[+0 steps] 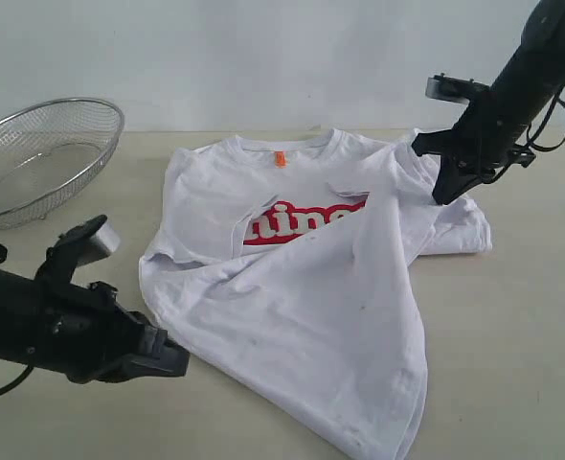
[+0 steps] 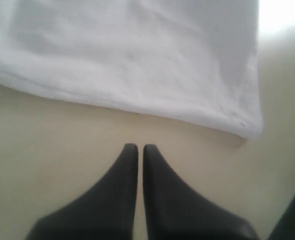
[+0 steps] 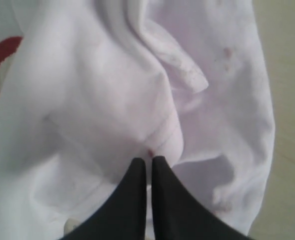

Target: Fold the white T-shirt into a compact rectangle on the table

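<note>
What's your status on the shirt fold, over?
Left gripper shut, empty, over table, short of shirt. Right gripper shut at shirt fold, grip unclear. Shirt partly folded, rumpled. Basket clear.

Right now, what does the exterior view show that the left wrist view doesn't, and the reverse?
Only the exterior view: the wire-mesh basket, the white T-shirt with its red lettering and orange neck tag, and the right gripper at the bunched sleeve.
Only the left wrist view: the left gripper up close, jaws shut with nothing between them, tips over bare table and short of the shirt's edge.
Both: the white T-shirt, the table and the left gripper.
</note>
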`<state>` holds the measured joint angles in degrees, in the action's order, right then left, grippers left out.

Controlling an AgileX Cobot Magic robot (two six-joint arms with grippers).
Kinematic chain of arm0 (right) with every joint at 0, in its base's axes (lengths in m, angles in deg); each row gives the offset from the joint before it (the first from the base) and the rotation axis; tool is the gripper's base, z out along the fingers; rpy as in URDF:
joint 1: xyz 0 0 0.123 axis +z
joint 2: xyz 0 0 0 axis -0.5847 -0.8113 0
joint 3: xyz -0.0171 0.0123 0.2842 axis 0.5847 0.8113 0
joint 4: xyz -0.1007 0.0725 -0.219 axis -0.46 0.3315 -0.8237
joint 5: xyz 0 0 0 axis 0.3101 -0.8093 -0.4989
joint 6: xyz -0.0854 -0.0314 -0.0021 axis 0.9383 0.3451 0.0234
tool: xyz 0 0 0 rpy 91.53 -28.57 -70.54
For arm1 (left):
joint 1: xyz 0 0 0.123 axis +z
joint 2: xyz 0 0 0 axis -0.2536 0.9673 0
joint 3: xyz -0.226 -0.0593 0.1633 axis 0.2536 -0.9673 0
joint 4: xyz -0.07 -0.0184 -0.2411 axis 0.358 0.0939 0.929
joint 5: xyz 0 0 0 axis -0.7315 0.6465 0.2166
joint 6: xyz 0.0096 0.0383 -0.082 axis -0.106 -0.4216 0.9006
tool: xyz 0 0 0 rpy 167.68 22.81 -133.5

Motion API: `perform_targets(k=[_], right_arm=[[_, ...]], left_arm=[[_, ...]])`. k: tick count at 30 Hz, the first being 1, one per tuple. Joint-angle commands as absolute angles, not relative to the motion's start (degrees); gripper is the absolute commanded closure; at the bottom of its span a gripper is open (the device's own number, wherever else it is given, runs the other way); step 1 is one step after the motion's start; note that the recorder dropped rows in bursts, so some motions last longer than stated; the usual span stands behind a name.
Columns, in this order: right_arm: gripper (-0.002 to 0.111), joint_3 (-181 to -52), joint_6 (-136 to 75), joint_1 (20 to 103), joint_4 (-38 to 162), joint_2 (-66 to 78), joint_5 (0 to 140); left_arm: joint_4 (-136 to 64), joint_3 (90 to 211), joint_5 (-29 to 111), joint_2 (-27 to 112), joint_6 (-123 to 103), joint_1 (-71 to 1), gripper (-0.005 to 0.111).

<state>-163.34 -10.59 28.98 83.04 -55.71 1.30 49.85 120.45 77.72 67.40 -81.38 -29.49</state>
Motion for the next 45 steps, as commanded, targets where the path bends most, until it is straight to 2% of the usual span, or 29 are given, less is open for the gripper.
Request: perform_targets(k=[1, 3, 6, 9, 12, 18, 25, 31, 41, 43, 45], right_arm=[[0.108, -163.5, -8.9, 28.9, 82.8, -54.6, 2.0], [0.108, -163.5, -8.5, 28.9, 82.8, -54.6, 2.0], [0.108, -163.5, -7.9, 28.9, 82.8, -54.6, 2.6], [0.108, -163.5, -7.8, 28.9, 82.9, -54.6, 3.6], [0.108, -163.6, -7.3, 28.9, 83.7, -54.6, 4.1], [0.108, -163.6, -6.4, 28.9, 85.1, -54.6, 4.6], [0.108, -163.6, -5.6, 28.9, 85.3, -54.6, 4.8], [0.108, -163.6, -5.1, 28.9, 85.3, -54.6, 5.4], [0.108, -163.6, -5.1, 28.9, 85.4, -54.6, 5.9], [0.108, -163.6, -5.2, 28.9, 85.3, -54.6, 5.7], [0.108, -163.6, -5.2, 28.9, 85.5, -54.6, 5.6]], left_arm=[[50.5, 120.3, 80.6, 70.4, -80.6, -29.9, 0.099], [51.3, 120.3, 81.4, 72.3, -80.3, -29.9, 0.088], [54.5, 120.3, 84.8, 75.1, -79.6, -29.9, 0.063], [56.3, 121.0, 86.4, 77.4, -79.6, -29.9, 0.049], [57.7, 121.9, 86.1, 78.9, -78.9, -29.9, 0.052], [57.6, 125.0, 84.9, 80.6, -78.8, -29.9, 0.067], [48.0, 129.0, 77.8, 80.6, -74.0, -29.9, 0.066], [33.0, 131.7, 74.5, 80.6, -61.3, -29.9, 0.066], [31.1, 134.4, 73.9, 83.0, -59.1, -29.9, 0.066], [31.1, 134.9, 73.9, 85.0, -59.1, -29.9, 0.063], [31.2, 135.7, 73.9, 87.1, -59.1, -29.9, 0.054]])
